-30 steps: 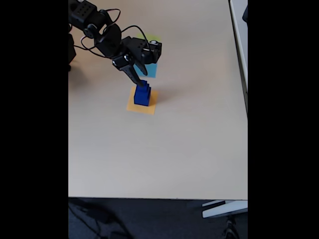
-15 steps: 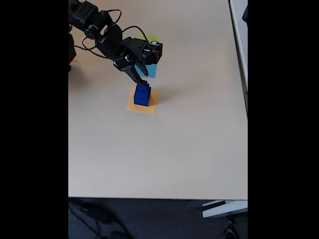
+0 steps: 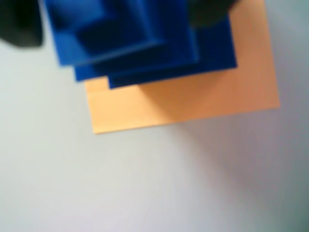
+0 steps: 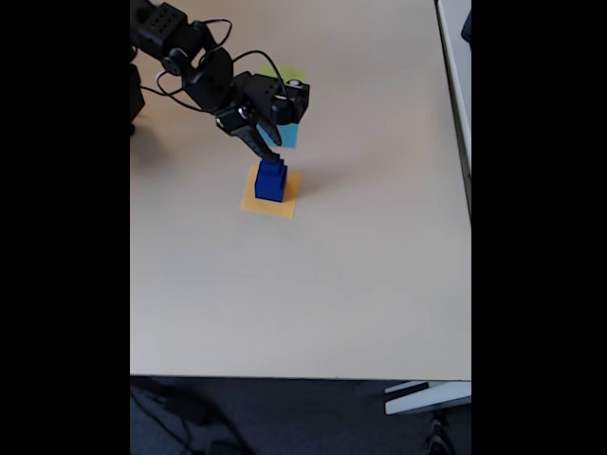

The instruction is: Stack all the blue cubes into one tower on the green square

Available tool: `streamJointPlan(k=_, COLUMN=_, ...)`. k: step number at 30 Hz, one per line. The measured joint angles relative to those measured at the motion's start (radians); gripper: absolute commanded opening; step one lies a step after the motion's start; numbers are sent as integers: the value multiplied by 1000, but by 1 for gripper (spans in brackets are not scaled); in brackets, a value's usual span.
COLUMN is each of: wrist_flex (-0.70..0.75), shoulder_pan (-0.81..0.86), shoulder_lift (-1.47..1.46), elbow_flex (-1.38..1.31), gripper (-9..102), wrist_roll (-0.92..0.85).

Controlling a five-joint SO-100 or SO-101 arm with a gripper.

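Note:
The blue cubes point(image 4: 270, 180) stand as one tower on an orange square point(image 4: 254, 204), biggest at the bottom. In the wrist view the tower point(image 3: 145, 48) is seen from above on the orange square point(image 3: 193, 101). My gripper point(image 4: 269, 152) hangs just over the tower's top. In the wrist view, the gripper point(image 3: 113, 19) is open, with its two dark fingers point(image 3: 19, 24) blurred and set apart either side of the upper cubes. A corner of the green square point(image 4: 292, 72) peeks out behind the arm at the back.
A light-blue square point(image 4: 288, 137) lies between the green and orange ones, partly under the gripper. The beige table point(image 4: 332, 284) spreads wide in front and to the right. Its front edge point(image 4: 303, 377) and right edge point(image 4: 469, 190) are close to dark floor.
The gripper has stayed just over the tower's top. The tower has stayed on the orange square.

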Motion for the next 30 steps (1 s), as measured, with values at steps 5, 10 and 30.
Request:
streamJointPlan(k=5, wrist_flex=0, shoulder_pan=0, shoulder_lift=0, elbow_flex=0, gripper=14, wrist_roll=0)
streamJointPlan(k=10, wrist_flex=0, shoulder_pan=0, shoulder_lift=0, elbow_flex=0, gripper=14, wrist_roll=-6)
streamJointPlan(k=30, wrist_flex=0, shoulder_pan=15, shoulder_lift=0, elbow_flex=0, gripper=16, wrist_roll=-31)
